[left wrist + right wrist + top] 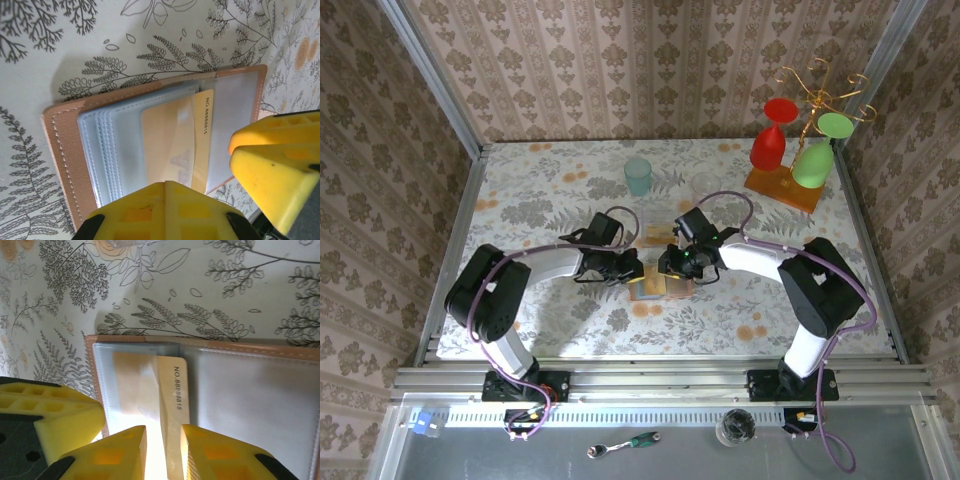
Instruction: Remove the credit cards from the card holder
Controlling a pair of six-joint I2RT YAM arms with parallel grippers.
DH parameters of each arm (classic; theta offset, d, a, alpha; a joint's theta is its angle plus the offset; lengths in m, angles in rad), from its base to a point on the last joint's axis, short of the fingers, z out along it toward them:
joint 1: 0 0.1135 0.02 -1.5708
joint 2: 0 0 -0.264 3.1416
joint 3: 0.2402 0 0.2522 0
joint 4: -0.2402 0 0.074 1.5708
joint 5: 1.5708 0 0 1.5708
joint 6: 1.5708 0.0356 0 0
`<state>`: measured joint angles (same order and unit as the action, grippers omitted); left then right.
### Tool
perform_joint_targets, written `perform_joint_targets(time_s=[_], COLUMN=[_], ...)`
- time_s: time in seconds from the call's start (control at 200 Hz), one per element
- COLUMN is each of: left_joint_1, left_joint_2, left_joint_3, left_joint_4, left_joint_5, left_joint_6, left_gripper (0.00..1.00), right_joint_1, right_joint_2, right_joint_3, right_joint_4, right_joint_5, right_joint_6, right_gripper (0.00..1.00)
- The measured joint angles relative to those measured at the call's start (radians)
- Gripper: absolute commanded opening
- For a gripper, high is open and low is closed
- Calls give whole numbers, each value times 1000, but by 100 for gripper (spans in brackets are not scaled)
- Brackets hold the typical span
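Card holder (65,150) lies open, flat on the middle of the counter (240,290), with both pincers over it.
Left pincer (165,197) is fully closed with nothing between its fingers, tips over one edge of the holder. Right pincer (163,435) is open by a narrow gap, tips either side of the orange-tan card (172,390); can't tell if it grips. Card sits partly out of its clear sleeve, the rest tucked in.

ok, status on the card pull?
Left hand shut, over the card holder edge. Right hand astride orange card, grip unclear. Card partly out of sleeve, nothing blocking.
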<state>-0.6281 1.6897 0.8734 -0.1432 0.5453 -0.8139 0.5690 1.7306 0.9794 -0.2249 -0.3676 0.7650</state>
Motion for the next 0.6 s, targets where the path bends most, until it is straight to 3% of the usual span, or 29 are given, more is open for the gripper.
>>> perform_joint_targets(time_s=[0.595], left_joint_1=[-1], left_joint_2=[25], left_joint_3=[0], left_joint_4=[-29], left_joint_5=[-26], left_joint_6=[26], left_gripper=[0], right_joint_1=[-8], right_joint_2=[38], right_joint_3=[-17], right_joint_4=[43], right_joint_5=[-41], right_joint_6=[22], right_gripper=[27])
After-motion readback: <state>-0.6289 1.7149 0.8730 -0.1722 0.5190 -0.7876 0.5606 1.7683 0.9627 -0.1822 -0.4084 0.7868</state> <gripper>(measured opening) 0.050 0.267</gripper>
